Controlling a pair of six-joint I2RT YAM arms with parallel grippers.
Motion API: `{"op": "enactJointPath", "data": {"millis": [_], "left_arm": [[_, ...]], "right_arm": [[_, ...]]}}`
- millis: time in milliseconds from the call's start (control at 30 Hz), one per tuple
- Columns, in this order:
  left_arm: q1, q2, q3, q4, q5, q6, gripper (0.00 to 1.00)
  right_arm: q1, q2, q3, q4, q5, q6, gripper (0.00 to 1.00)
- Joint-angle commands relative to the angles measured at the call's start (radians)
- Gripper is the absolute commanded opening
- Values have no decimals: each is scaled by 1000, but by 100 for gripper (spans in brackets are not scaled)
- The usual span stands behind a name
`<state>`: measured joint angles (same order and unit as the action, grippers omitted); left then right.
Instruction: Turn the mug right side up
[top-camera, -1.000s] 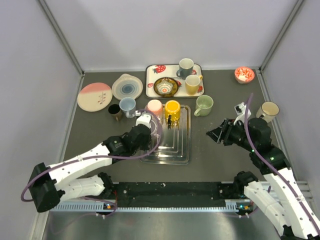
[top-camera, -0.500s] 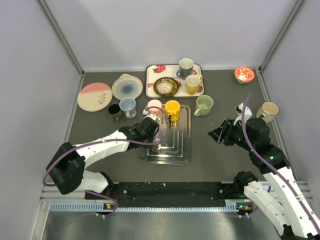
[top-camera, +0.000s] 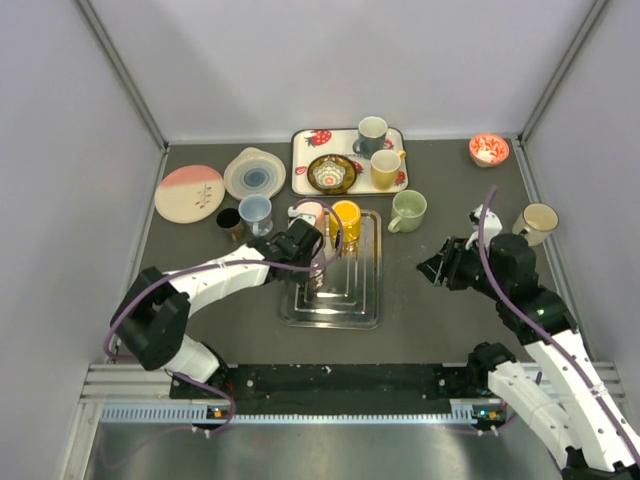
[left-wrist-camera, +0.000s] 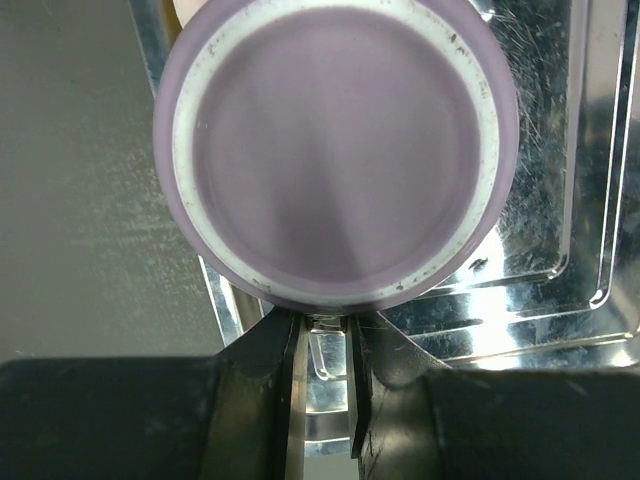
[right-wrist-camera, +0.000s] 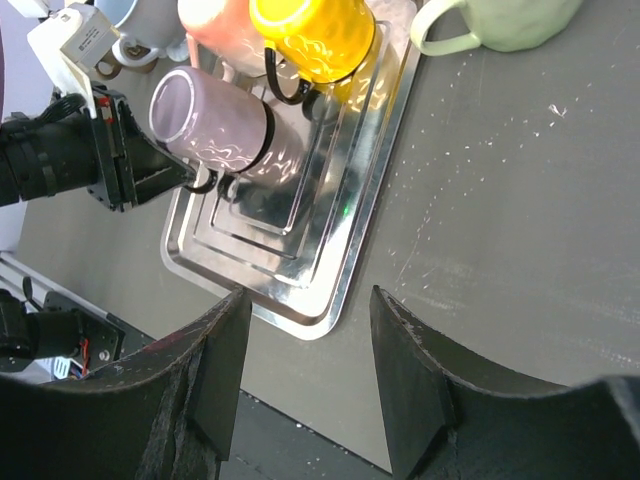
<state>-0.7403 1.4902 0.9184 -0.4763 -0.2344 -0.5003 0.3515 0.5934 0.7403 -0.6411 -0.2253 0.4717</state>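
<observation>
A purple mug is held tilted on its side over the silver tray, its flat base facing the left wrist camera. My left gripper is shut on the mug's handle, just below the base. In the right wrist view the mug lies sideways with its base to the left, and the left gripper is at its handle. In the top view the left gripper is over the tray's far left part. My right gripper is open and empty, above the table right of the tray.
A pink mug and a yellow mug sit at the tray's far end. A green mug, a strawberry tray with mugs and a bowl, two plates, a blue mug and a cream mug stand around.
My left arm has reached farther over the tray toward the pink and yellow mugs, carrying the purple mug by its handle. The right arm has hardly moved.
</observation>
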Motion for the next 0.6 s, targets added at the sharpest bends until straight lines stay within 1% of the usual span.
{"op": "enactJointPath", "data": {"millis": [0,167,200,267,300,333,433,533,567], "left_arm": [[32,12,33,-16,-65,12,0],[50,-8,25,-22,-65,22,0],[50,-14,23,-30,-62,23,11],[50,-13,33,-45,-52,25,20],[50,-13,36,-51,-45,23,26],[50,-16,37,-61,-40,20,35],[48,-41,30,-64,-14,9,46],[47,-102,10,-67,9,-6,53],[44,-125,4,-67,17,-9,54]], "right_arm": [[10,11,11,14,20,-21,52],[10,20,11,14,26,-22,52],[10,22,11,14,26,-22,52],[10,26,11,14,27,-22,52],[10,26,14,15,29,-24,52],[9,28,14,14,29,-22,52],[11,31,21,9,41,-18,53],[10,39,39,-20,105,-7,57],[10,43,48,-31,160,-1,58]]}}
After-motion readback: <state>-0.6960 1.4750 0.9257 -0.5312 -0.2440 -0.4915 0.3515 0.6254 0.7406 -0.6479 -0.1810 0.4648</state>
